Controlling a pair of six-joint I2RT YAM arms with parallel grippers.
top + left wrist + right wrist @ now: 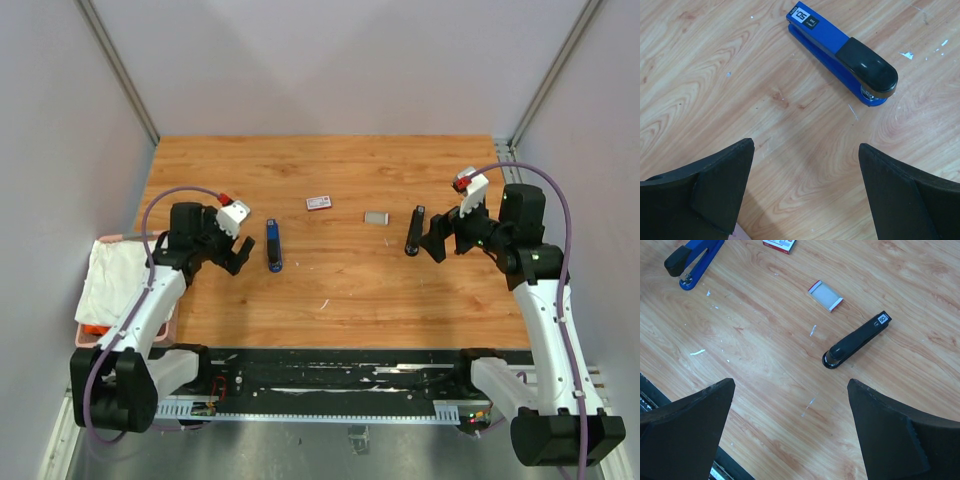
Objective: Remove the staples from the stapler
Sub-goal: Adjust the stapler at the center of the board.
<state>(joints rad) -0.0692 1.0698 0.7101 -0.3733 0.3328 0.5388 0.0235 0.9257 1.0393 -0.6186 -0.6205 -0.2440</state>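
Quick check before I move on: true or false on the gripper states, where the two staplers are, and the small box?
1. The left gripper and right gripper are both open and empty. True.
2. The blue stapler is in the left gripper. False: it lies on the table, untouched.
3. The black stapler lies on the table, apart from the right gripper. True.
4. The red-and-white box sits on the black stapler. False: it lies apart on the wood.

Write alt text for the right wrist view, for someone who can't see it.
A black stapler lies on a wooden table beyond the open right hand, whose two dark fingers frame the bottom edge. Farther off lie a small pale box with red ends, a blue stapler and part of a red-and-white box; silvery scraps dot the wood.
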